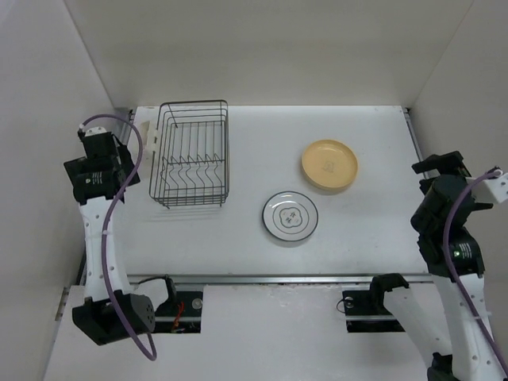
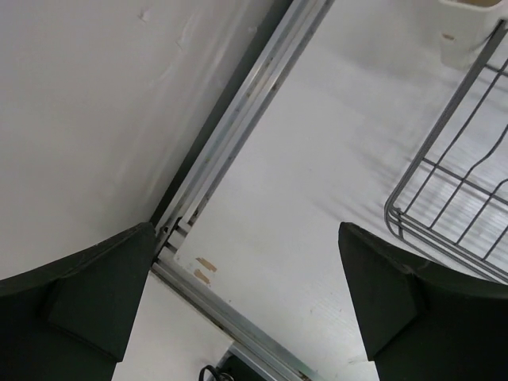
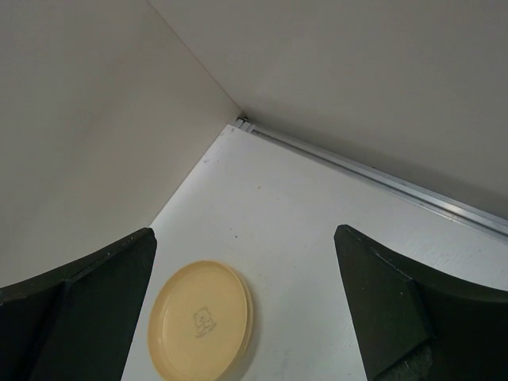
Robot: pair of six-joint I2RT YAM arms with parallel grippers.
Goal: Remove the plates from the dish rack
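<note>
The left gripper stands with its 2 dark fingers spread wide apart and nothing between them. It hangs above the table's far-left part, beside the left wall. Through the gap the wrist view shows bare white tabletop and a metal rail along the wall's foot. To the right in that view lie a lower corner of the dish rack and its small cream piece. From above, the black wire rack sits on the far-left part of the table, just right of the left arm, with the cream piece on its left side.

The right gripper is likewise spread open and holds nothing. It is raised at the table's right edge and looks toward a corner where 2 walls meet the table. The yellow-tan plate lies flat below it, nearer its left finger. A faint mark sits at the plate's centre, perhaps a small figure; it is too small to tell.

In the overhead view 2 plates rest flat on the table, outside the rack. The yellow-tan plate lies right of centre. The white plate with dark rings lies nearer the arms, between the rack and the yellow-tan plate, apart from both. A purple cable loops along the left arm.
</note>
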